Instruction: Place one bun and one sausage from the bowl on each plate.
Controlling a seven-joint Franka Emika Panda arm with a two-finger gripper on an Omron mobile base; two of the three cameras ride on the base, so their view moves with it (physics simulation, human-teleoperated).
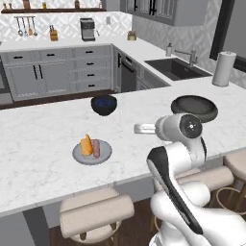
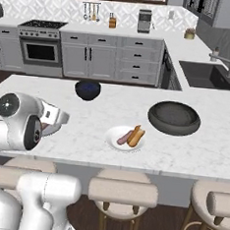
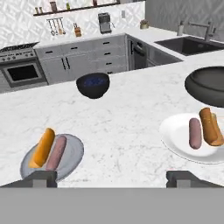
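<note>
Now orange-tan bun [image 3: 43, 148] beside pinkish sausage [image 3: 56, 152] on grey plate [image 3: 74, 153]; fingers [image 3: 41, 179] wide apart, empty.

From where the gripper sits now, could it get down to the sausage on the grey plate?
Probably yes. The gripper is open above bare counter, and the sausage lies exposed on the grey plate beside its bun, with nothing between them.

A glossy white, rounded robot arm [image 1: 192, 192] is seen at the lower right of the left base view, built of bulbous shells. A long black strip is set along one link. A dark grey round joint cap with a small pale centre is carried near the top. Two small dark square fingertips [image 3: 43, 178] are shown at the hand view's bottom edge.
</note>
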